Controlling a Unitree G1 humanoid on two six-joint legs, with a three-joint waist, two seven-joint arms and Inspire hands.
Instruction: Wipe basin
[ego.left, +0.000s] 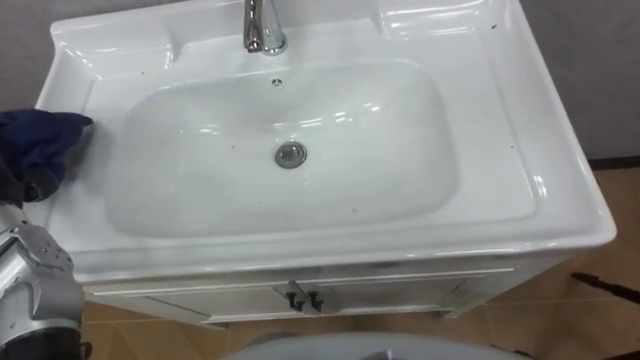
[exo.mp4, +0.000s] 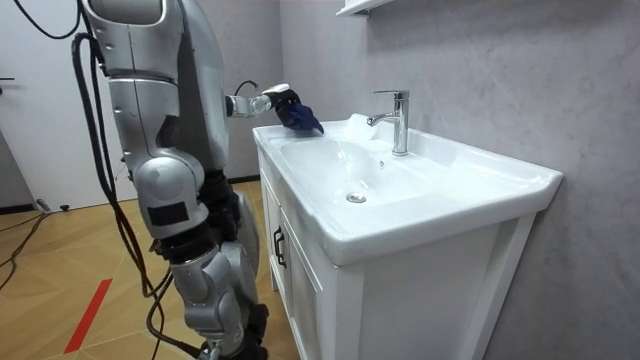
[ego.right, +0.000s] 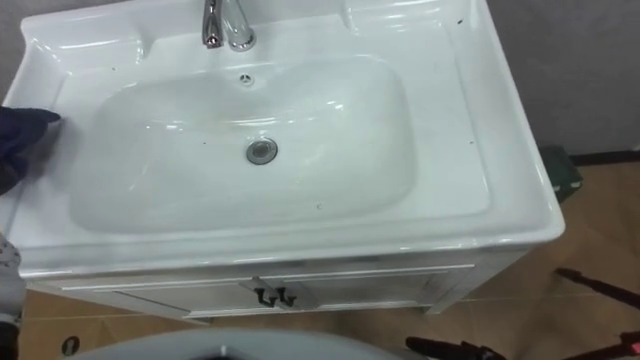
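Your left robot hand (exo.mp4: 270, 98) clutches the cloth (ego.left: 40, 140), left of frame. A high sweep could snag the tap (ego.left: 263, 30).

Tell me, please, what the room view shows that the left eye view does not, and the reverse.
The room view adds the robot standing before the basin and a wall shelf. The left eye view adds dark specks in the bowl and floor past the basin's right end. Both show the basin, tap, drain, and the left hand gripping the blue cloth.
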